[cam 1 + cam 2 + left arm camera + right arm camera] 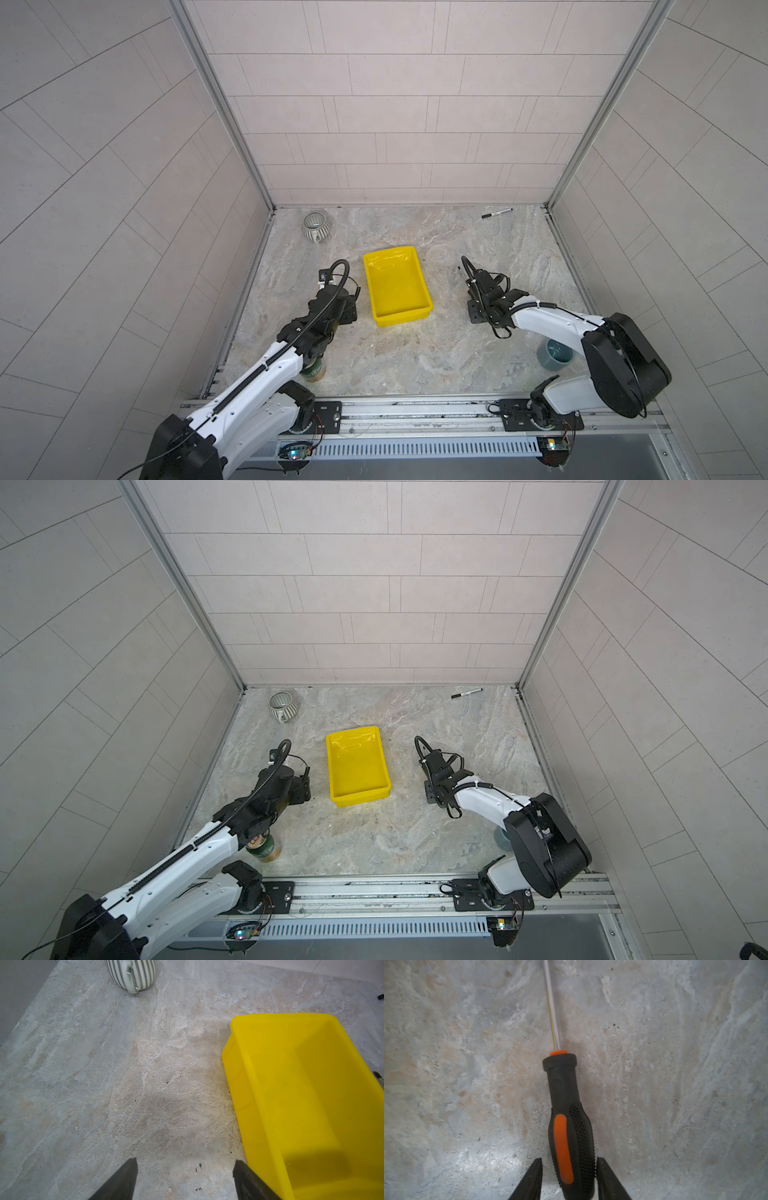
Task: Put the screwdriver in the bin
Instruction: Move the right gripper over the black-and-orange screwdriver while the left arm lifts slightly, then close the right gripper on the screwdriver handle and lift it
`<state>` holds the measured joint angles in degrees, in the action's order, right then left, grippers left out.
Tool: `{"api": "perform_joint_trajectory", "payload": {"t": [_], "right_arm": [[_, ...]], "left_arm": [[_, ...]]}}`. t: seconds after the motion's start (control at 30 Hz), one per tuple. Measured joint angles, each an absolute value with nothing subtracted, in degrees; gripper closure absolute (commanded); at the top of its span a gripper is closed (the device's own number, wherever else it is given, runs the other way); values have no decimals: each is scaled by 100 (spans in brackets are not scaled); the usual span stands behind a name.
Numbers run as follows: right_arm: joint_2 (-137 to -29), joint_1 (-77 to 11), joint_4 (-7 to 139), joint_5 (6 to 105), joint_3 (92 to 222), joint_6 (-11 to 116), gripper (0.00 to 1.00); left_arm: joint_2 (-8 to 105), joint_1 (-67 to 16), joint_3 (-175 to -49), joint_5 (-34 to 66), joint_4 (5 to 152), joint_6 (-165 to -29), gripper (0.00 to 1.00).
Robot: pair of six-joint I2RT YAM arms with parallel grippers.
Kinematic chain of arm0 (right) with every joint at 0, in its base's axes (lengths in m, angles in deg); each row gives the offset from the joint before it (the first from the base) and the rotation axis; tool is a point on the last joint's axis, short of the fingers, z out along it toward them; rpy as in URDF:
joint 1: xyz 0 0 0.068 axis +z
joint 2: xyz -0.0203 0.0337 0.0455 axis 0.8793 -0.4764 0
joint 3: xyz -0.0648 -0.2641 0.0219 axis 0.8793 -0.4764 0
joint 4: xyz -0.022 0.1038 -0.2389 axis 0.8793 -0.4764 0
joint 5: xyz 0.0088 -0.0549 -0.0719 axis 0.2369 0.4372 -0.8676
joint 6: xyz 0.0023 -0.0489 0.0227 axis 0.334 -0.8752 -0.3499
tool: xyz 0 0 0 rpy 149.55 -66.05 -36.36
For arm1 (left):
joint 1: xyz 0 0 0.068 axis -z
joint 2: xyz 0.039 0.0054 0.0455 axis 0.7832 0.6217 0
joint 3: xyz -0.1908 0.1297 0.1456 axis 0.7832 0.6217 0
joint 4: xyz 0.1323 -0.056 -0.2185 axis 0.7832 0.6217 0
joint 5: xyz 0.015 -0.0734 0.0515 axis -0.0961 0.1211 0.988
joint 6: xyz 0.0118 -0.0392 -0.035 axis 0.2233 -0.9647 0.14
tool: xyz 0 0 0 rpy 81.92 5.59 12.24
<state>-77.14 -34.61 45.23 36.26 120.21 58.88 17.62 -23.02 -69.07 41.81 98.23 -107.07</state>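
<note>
Count: one bin (369,291) | one screwdriver (566,1105), right fingers (608,1180) astride it, not clamped | left fingers (122,1182) apart, empty

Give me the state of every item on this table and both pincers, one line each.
bin: upright, empty.
screwdriver: lying flat on the table, outside the bin.
right pincer: open, straddling the screwdriver handle, gap on one side.
left pincer: open, empty, beside the bin.
striped cup: upright.
marker: lying flat by the back wall.
blue cup: upright, partly hidden by the right arm.
can: upright, partly under the left arm.
</note>
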Motion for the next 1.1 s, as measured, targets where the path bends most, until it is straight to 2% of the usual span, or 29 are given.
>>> {"api": "perform_joint_trajectory", "payload": {"t": [0.2,0.37,0.6,0.67,0.83,0.87,1.1], "right_arm": [[-7878,-3461,4462,3626,12119,5886,53],[-8042,-3461,4385,3605,12233,5886,56],[-8079,-3461,4339,3576,12270,5894,69],[-8079,-3461,4333,3565,12272,5892,78],[-8064,-3459,4302,3521,12274,5910,88],[-8038,-3461,4282,3521,12272,5910,93],[-7234,-3455,3911,3587,12185,6045,95]], "left_arm": [[1729,-2302,-6885,4194,9782,-10707,22],[1727,-2302,-6885,4194,9782,-10707,22],[1631,-2302,-6844,4225,9769,-10711,21],[1629,-2302,-6839,4244,9769,-10722,21],[1616,-2302,-6833,4292,9775,-10755,21],[1598,-2302,-6831,4310,9784,-10764,21],[1537,-2302,-6831,4463,9806,-10821,21]]}}
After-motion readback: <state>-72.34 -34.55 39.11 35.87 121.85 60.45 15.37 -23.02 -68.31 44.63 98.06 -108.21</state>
